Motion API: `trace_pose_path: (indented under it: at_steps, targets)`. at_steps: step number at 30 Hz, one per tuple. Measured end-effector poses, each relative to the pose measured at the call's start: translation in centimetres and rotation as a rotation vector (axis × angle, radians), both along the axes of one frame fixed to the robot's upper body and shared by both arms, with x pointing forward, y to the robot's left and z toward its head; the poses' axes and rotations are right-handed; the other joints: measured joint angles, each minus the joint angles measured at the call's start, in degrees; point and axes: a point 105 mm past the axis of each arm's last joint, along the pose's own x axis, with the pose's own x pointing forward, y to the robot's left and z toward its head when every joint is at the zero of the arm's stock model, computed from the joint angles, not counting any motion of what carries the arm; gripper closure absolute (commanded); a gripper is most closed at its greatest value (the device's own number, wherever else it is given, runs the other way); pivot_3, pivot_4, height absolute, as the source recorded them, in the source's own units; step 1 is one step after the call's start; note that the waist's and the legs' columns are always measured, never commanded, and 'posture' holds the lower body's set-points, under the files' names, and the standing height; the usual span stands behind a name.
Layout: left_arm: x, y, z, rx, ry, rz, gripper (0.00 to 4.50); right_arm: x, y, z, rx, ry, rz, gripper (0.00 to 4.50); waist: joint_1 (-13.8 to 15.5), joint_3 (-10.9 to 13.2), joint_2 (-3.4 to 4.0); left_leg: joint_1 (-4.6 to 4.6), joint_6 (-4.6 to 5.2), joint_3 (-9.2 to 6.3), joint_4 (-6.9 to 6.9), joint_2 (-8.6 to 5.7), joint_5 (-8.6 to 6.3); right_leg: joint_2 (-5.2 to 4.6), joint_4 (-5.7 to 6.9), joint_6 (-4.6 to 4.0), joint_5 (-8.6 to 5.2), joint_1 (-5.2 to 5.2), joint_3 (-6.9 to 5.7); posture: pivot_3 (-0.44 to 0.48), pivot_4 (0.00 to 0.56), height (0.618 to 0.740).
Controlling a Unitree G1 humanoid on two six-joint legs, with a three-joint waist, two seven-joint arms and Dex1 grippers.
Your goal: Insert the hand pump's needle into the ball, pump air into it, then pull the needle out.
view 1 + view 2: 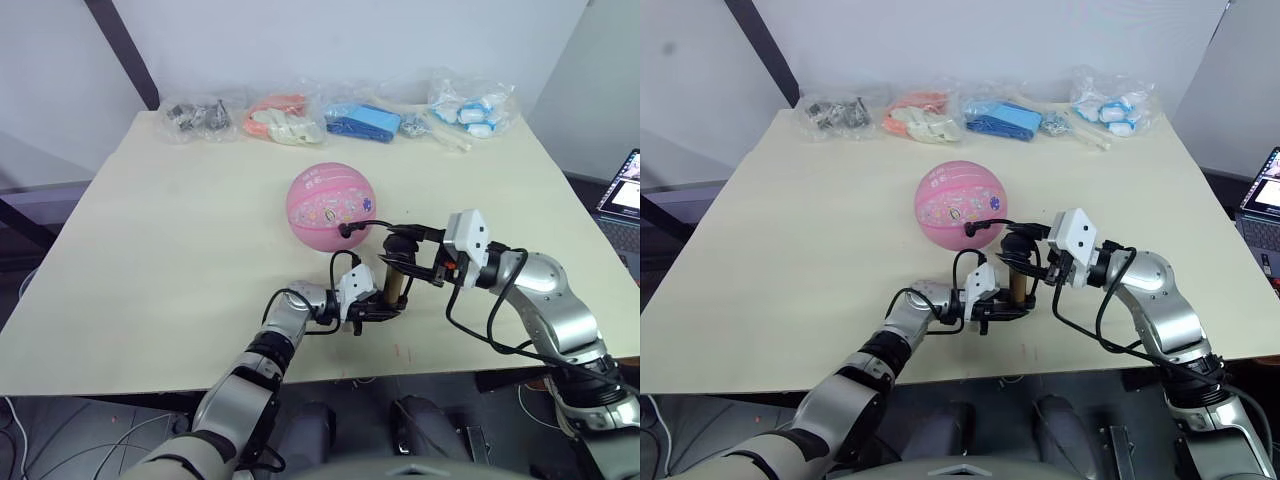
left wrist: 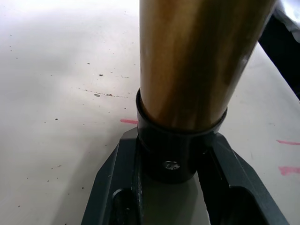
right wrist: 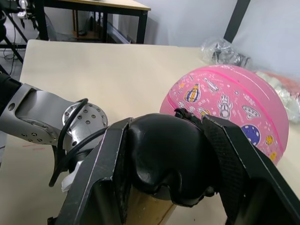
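Left eye view: a pale table (image 1: 150, 250) with a pink ball (image 1: 331, 206) resting near its middle, and both robot arms working together just in front of it. The hand pump (image 1: 393, 282), a slim bronze-gold cylinder, stands upright on the table between the two grippers. The left gripper (image 1: 375, 310) has its two black fingers closed around the pump's black bottom cap, pinning it to the tabletop; the left wrist view shows that cap seated snugly between them. The right gripper (image 1: 405, 252) has its fingers closed around the black T-handle (image 3: 164, 157) at the top of the pump, as the right wrist view shows. A thin black hose (image 1: 375, 224) arcs from the pump to the ball's near side, where a small black fitting touches the rubber; the needle itself is too small to see, but it appears to be already inserted. Along the far edge of the table lie several clear plastic bags (image 1: 285, 118) of small items, well apart from the work. The pump's metal barrel looks rigid and smooth, likely slippery, so the black caps and handle seem the better places to hold. The ball looks light and free to roll, and the hose is limp, so any tug on the pump could drag the ball or pull the needle sideways.
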Motion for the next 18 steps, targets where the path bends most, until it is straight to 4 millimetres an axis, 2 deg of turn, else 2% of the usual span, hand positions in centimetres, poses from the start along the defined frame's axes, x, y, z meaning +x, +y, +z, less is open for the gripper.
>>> trace_pose_path:
  at_steps: [4, 11, 18]
  targets:
    - [-0.1, -0.1, 0.1, 0.001, -0.002, -0.021, 3.43, 0.4, -0.2, 1.4, -0.042, 0.043, 0.004, 2.56, 0.07, 0.09, 0.05, -0.27, 0.0, -0.01, 0.0, -0.04, 0.0, -0.01, -0.01, -0.01, 0.0, -0.25, 0.02, 0.0, 0.15, 0.74]
    - [-0.1, -0.3, 0.2, 0.005, -0.008, -0.03, 3.43, 0.1, -0.5, 5.9, -0.014, 0.012, 0.027, 2.56, 0.2, 0.19, 0.08, -0.33, 0.0, -0.01, 0.0, -0.09, 0.0, -0.04, -0.02, -0.02, 0.0, -0.28, 0.05, 0.0, 0.15, 0.74]
    - [-0.1, -0.3, 0.2, 0.006, -0.009, -0.028, 3.43, -0.2, -0.9, 8.3, -0.002, -0.019, 0.04, 2.56, 0.19, 0.2, 0.09, -0.32, 0.0, -0.01, 0.0, -0.08, 0.0, -0.04, -0.02, -0.01, 0.0, -0.28, 0.04, 0.0, 0.15, 0.74]
